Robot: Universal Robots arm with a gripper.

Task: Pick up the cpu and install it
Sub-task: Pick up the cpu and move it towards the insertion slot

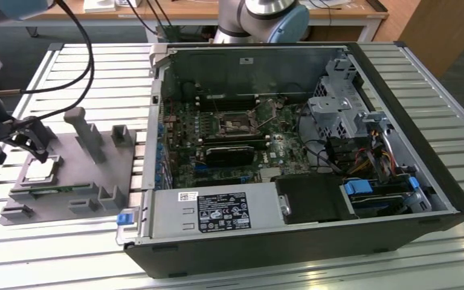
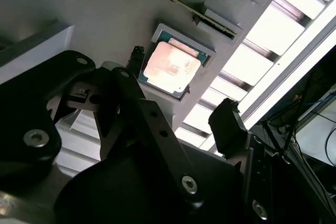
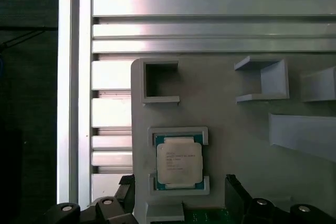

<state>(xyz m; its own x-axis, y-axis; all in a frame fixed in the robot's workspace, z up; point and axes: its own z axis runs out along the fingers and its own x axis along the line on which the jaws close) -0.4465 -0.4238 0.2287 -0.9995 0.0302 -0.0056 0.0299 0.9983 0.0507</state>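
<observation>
**Black two-fingered gripper (image 1: pixel 32 145) poised over the small, flat, silvery-topped square cpu (image 1: pixel 38 172)**

The jaws stand apart, one finger to either side of the chip and just above it, gripping nothing. The cpu lies flat in a shallow recess of the grey plastic fixture with upright posts (image 1: pixel 119 160), toward its eight o'clock corner in the exterior view. The fixture rests on the slatted aluminium table (image 1: pixel 55 244), at nine o'clock from the open black computer case (image 1: pixel 296 254).

Gripper (image 2: pixel 181 80) low, facing dwn, jaws spread wide
</observation>
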